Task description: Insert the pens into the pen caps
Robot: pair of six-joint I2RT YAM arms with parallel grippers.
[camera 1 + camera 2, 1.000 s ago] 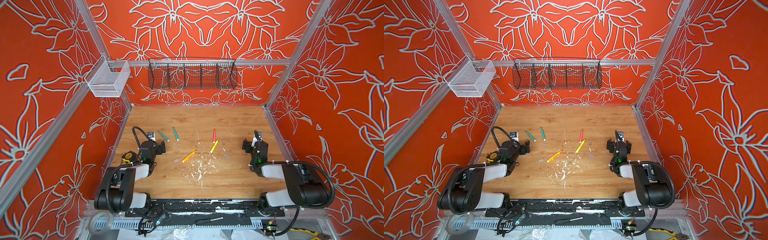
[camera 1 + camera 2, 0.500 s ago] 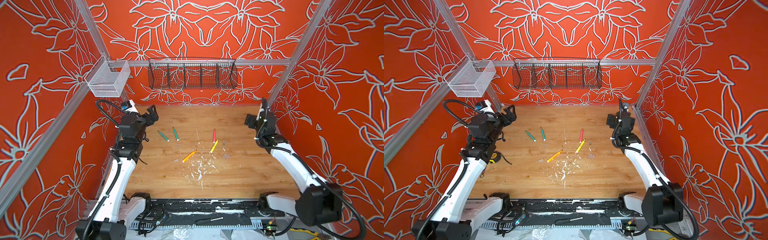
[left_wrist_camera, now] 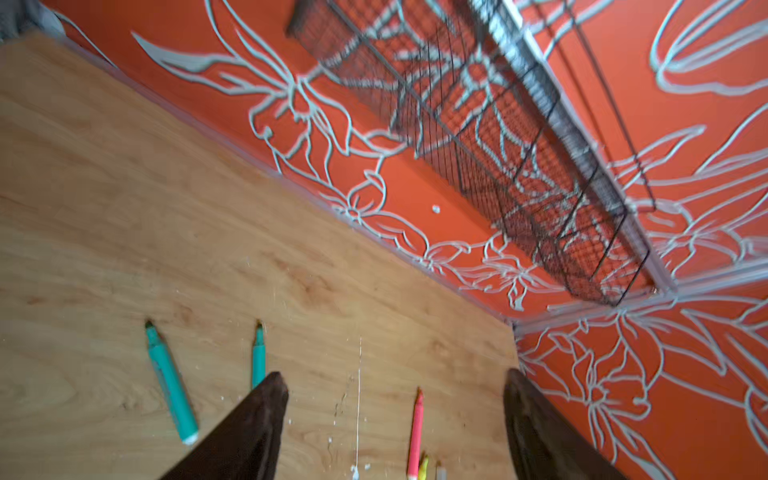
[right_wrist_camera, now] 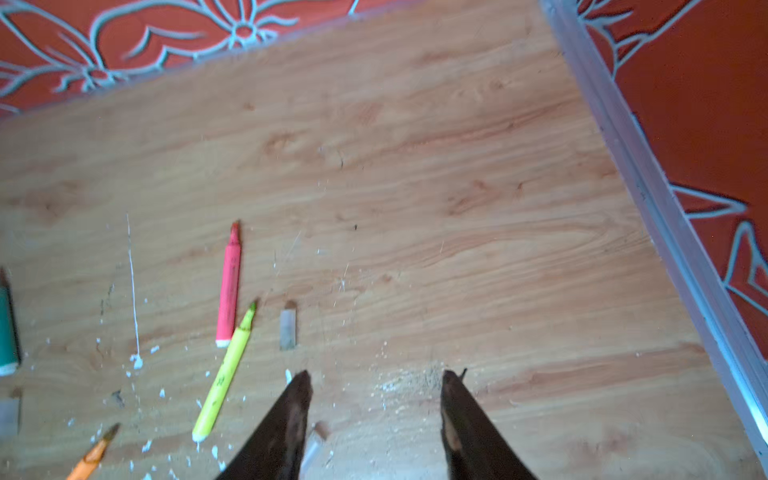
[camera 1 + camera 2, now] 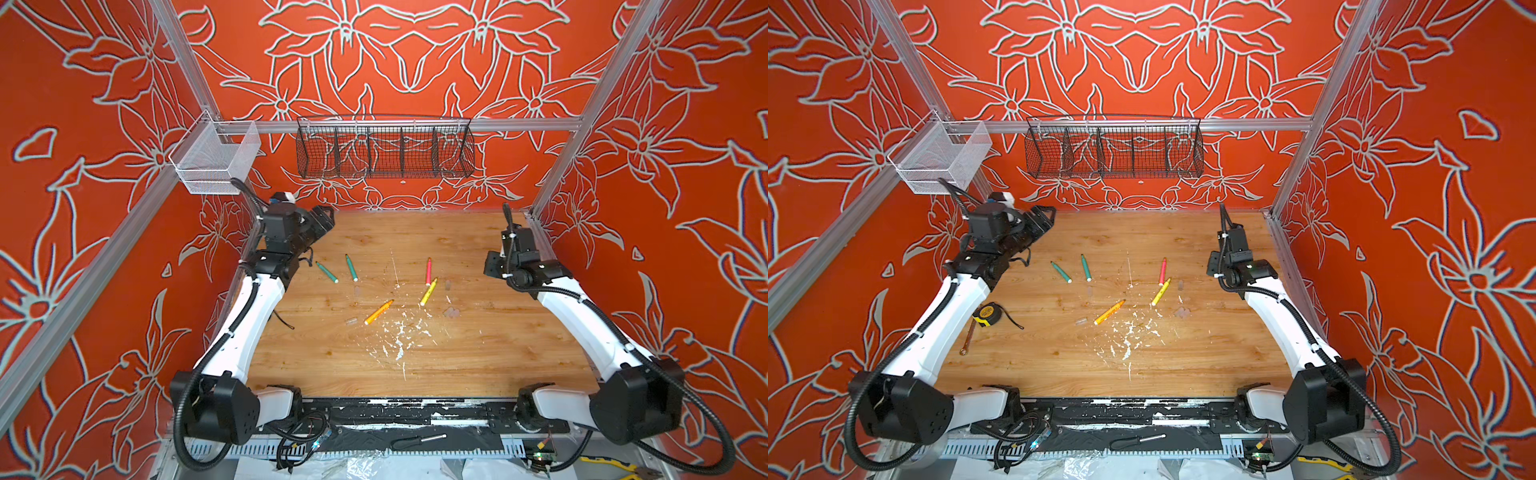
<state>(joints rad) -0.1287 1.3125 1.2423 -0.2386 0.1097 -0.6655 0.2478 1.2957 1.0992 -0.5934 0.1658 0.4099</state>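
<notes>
Up from rest and out over the surface (image 5: 457, 353) within the last second. At left, left end effector (image 3: 395, 386) spread, pinching nothing. Mid-surface, pens (image 5: 378, 312) and pen caps (image 5: 351, 320) lying apart, unmoved, none capped. At right, right end effector (image 4: 374, 378) spread narrower, empty. Approach only just begun. White mesh bin (image 5: 216, 162) and black wire basket (image 5: 384, 151): seemingly empty.

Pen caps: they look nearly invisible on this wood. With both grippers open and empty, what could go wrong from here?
1. Each cap is clear and faint against the table, and white flecks lie scattered nearby. A grasp could miss a cap or aim at a fleck instead.
2. The pink pen and yellow pen lie very close together. The right gripper might knock one while taking the other.
</notes>
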